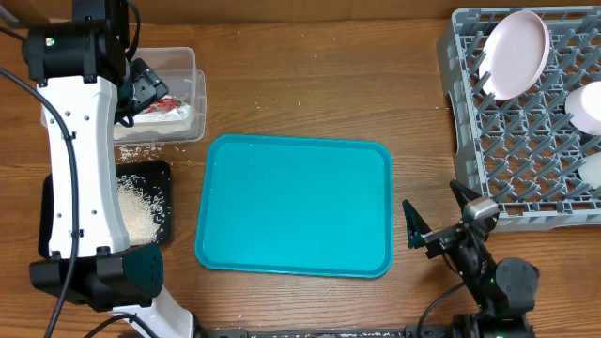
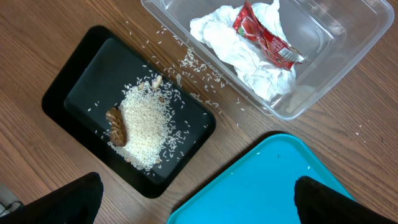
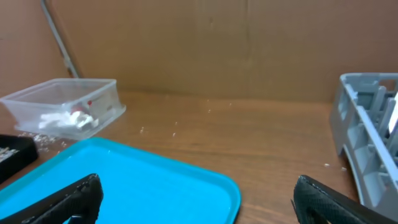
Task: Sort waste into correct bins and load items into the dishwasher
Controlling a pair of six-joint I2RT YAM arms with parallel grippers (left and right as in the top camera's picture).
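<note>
Left gripper hangs released by the clear tub, left of the teal tray; right gripper gapes empty on its right. From the left wrist, rice litters the wooden table beside that tray. From the right wrist, I see a cardboard wall behind it.

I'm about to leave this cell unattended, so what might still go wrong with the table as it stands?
1. Loose rice grains lie on the table between the black tray and the clear tub; a careless sweep may scatter them further.
2. The plate stands tilted near a corner of the dish rack; a bump there might tip it over.
</note>
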